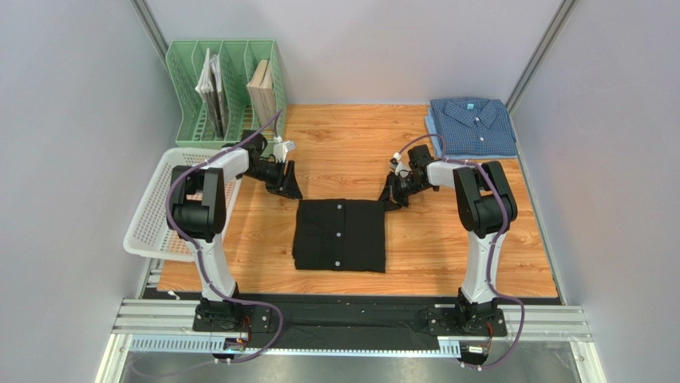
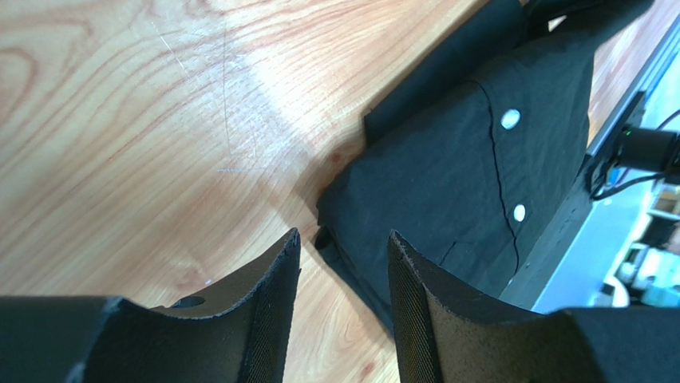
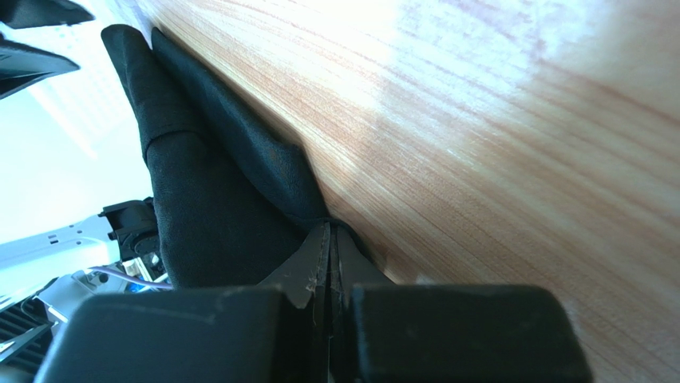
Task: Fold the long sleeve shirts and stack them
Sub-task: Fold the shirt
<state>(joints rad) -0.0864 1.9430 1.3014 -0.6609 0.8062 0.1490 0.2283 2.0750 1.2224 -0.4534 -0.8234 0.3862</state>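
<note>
The black shirt (image 1: 339, 235) lies folded in a rectangle at the table's middle, its white buttons facing up. The blue check shirt (image 1: 471, 126) lies folded at the back right corner. My left gripper (image 1: 286, 185) is open at the black shirt's far left corner. In the left wrist view, that corner (image 2: 447, 175) lies just ahead of the gap between the fingertips (image 2: 343, 239), which hold nothing. My right gripper (image 1: 393, 195) is at the far right corner. In the right wrist view its fingers (image 3: 329, 231) are pressed together on the black fabric's edge (image 3: 215, 215).
A green file rack (image 1: 227, 88) with books stands at the back left. A white mesh basket (image 1: 164, 203) sits at the left edge beside my left arm. Bare wooden tabletop (image 1: 351, 144) lies between the grippers and the back wall.
</note>
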